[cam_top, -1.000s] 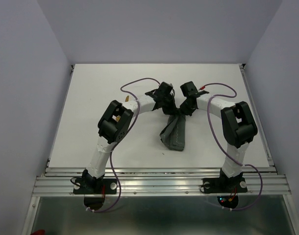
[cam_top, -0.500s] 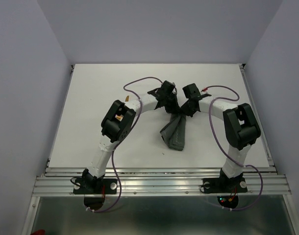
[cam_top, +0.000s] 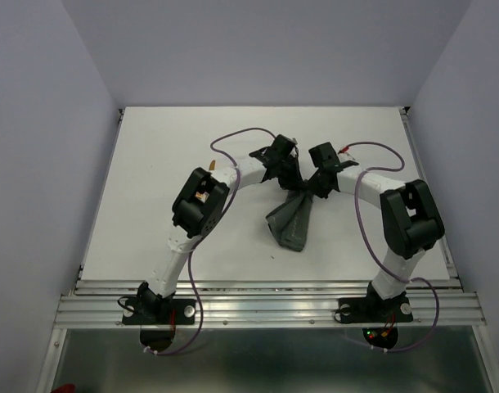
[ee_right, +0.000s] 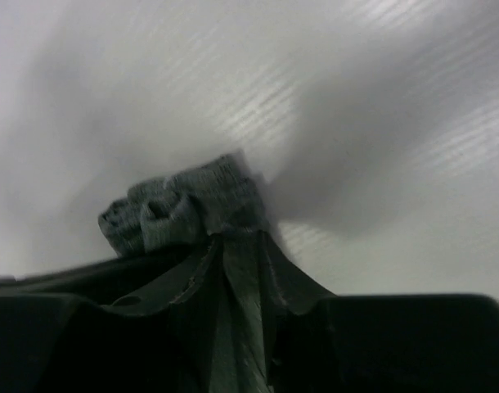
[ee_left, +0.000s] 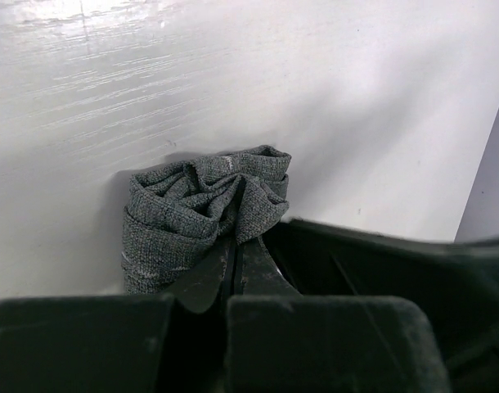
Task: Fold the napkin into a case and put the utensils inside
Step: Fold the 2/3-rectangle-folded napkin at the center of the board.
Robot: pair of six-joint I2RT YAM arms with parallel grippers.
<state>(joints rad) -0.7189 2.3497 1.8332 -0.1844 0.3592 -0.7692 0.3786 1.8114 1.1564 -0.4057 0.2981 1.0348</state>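
White matte surface (cam_top: 151,164), pale lavender walls (cam_top: 53,123) on three sides, ribbed metal rail (cam_top: 266,307) along the near edge. Napkin (cam_top: 290,223), dark grey, sits mid-surface as a bunched narrow strip, its far end lifted between the two arms. Left tool (ee_left: 236,262) is pinched together on a crumpled fold of the cloth. Right tool (ee_right: 233,254) is opening around another gathered fold; that view is blurred. Fingertips of both are hidden from above by the wrists. A small orange-brown tip (cam_top: 210,166) shows beside the left forearm, too small to identify.
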